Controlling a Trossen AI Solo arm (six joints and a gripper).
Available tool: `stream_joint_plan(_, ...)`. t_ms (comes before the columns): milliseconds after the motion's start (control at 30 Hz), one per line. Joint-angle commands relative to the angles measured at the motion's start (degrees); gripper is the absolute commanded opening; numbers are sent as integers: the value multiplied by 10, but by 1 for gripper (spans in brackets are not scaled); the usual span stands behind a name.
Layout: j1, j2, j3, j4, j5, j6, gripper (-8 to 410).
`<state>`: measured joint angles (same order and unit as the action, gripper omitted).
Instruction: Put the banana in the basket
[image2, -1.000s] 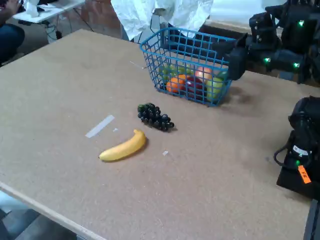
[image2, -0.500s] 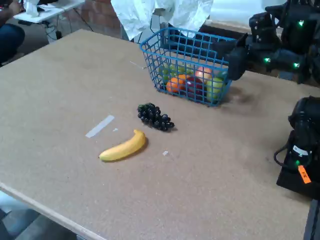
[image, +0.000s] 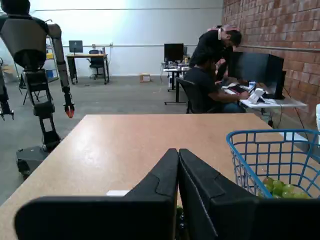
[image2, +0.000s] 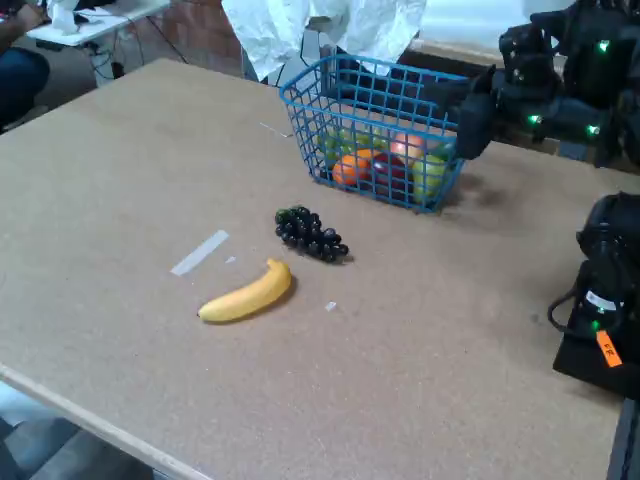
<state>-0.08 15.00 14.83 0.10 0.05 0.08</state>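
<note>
Fingers (image: 178, 160): in the wrist view the two black fingers are pressed together, tips touching, nothing between them. In the fixed view the gripper (image2: 470, 120) shows only as a dark block at the far right corner of the basket (image2: 300, 105); finger state cannot be read there.

Basket: blue wire grid, just beside the fingers. Wrist view has it to their right, with green fruit (image: 281, 189) low inside. Fixed view adds what the wrist view misses: an orange fruit (image2: 352, 166), a red one (image2: 388, 172) and a pink-red one (image2: 405, 147) in the same basket.

Banana (image2: 247, 294): yellow, lying flat on the desk (image2: 120, 180), well apart from the fingers, toward the near edge in the fixed view. Outside the basket. Only a sliver of it is visible in the wrist view.

Grape bunch (image2: 310, 233): dark, on the desk between the banana and the basket, touching neither. A strip of pale tape (image2: 199, 252) lies left of the banana.

Wrist view only: beyond the desk, a room with a brick wall, two people at a workstation (image: 212, 75), and a grey humanoid robot (image: 32, 65) standing at left.

Writing: an orange tag (image2: 609, 348) on black equipment at the right edge of the fixed view carries dark marks, too small to read.
</note>
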Motion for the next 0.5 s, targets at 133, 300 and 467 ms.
stream_joint_plan(133,0,0,15,19,-2,-8,0)
stream_joint_plan(300,0,21,55,6,-11,-47,0)
stream_joint_plan(467,0,95,134,-40,-11,-81,0)
